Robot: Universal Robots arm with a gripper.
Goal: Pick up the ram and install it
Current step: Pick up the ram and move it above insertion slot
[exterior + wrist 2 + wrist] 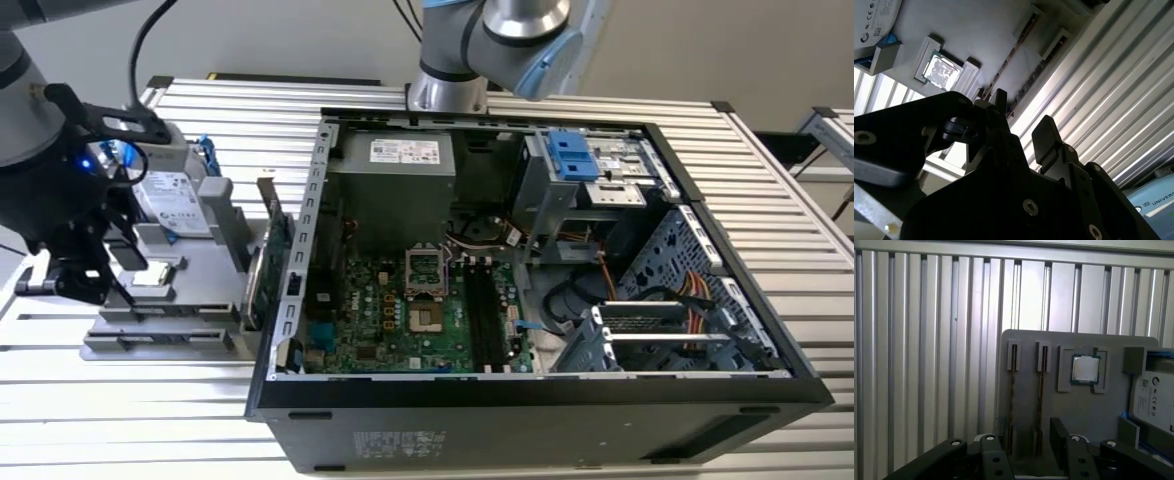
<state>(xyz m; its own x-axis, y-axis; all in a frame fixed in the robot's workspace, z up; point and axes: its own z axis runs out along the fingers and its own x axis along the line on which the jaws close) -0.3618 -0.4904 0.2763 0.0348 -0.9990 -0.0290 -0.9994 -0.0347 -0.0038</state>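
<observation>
- The gripper [1026,457] hangs over a gray tray [1079,415]. Its two black fingers [990,460] are spread apart with nothing clasped between them.
- The ram [1012,390] stands on edge in a narrow slot of the tray. It is in the slot closest to the tray's side edge, the edge farthest from the hard drive [1154,400].
- A second stick [1040,390] stands in the next slot, parallel to the ram and just beside it.
- In the first wrist view both sticks run lengthwise toward the gap between the fingers. I cannot tell whether either finger touches a stick.
- In the second wrist view the gripper [1023,117] is seen from behind. The ram [1011,55] shows as a thin brownish strip running up to the fingertips [1046,131], with bright table slats showing through the gap.
- A square silver processor [1085,369] lies flat in its own pocket on the tray, between the second stick and the hard drive.
- In the exterior view the tray [174,340] sits on the slatted metal table [774,200] near the table's edge at the exterior view's left.
- The tray is just beside an open computer case [534,395].
- A large green card [274,270] stands upright at the tray's edge next to the case.
- Inside the case the motherboard [387,310] lies flat, with its long black slots [481,320] beside the processor socket.
</observation>
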